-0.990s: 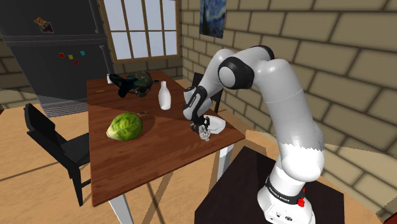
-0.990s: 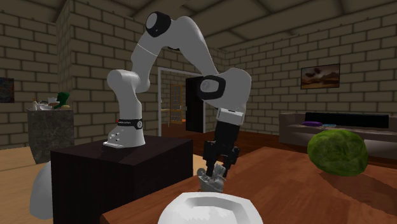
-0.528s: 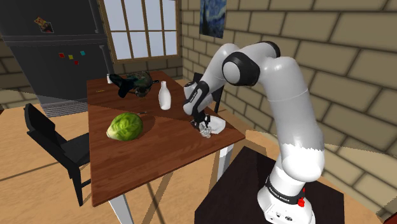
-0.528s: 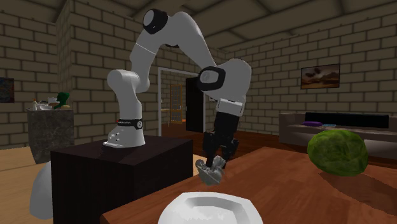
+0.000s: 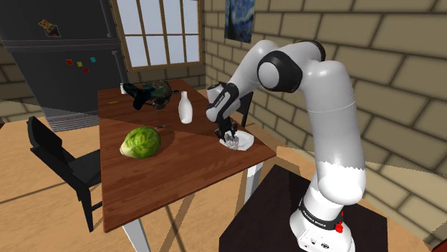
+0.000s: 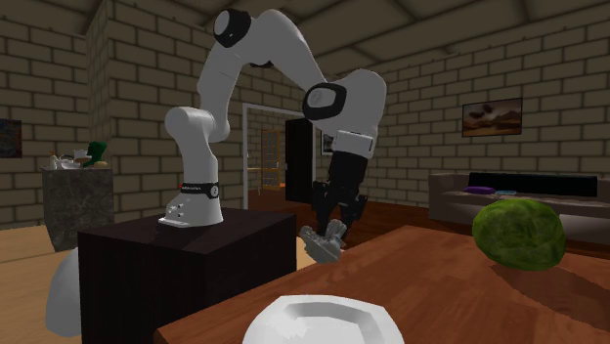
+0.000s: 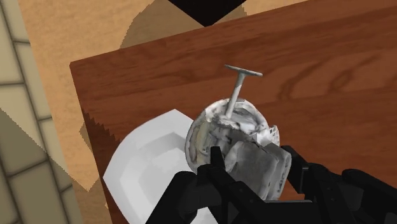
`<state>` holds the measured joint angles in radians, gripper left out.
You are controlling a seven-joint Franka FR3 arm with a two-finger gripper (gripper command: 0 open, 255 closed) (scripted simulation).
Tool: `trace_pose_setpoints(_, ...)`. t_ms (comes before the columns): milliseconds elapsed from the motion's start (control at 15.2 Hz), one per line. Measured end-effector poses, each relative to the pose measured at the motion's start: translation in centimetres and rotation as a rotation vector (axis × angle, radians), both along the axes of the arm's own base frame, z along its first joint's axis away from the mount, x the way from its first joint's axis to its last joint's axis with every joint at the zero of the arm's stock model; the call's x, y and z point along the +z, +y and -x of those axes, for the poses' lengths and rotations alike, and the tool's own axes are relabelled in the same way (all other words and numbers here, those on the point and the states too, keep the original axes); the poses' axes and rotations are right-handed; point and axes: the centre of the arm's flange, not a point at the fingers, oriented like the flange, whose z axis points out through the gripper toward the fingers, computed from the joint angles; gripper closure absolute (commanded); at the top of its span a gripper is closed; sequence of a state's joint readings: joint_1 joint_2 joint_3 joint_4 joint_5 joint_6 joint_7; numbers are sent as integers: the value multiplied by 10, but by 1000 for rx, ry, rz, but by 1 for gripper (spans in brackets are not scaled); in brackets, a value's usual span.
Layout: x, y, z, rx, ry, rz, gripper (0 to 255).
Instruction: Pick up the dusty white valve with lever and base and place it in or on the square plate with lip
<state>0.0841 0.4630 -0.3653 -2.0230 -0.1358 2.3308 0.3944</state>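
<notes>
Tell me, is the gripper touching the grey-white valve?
Touching. The wrist view shows the gripper with its two black fingers clasped on the valve, pressing its base from both sides.

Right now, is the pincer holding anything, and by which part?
Yes. The pincer is shut on the mottled white valve, clasping the blocky end opposite the lever, which sticks out away from the hold.

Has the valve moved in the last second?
Yes. In the shoulder view the valve has shifted up and right, from beside the plate to over its left edge.
</notes>
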Motion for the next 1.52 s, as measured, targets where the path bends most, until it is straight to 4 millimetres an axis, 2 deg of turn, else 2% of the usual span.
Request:
trace_pose_setpoints(198,16,-1,0,0,0,0,255)
trace_pose_setpoints(330,22,-15,-4,0,0,0,255)
trace_pose_setpoints(660,30,-73,-25,-1,0,0,255)
trace_pose_setpoints(1056,31,-149,-45,-2,0,0,255)
trace_pose_setpoints(1518,2,-158,-47,0,1,0,255)
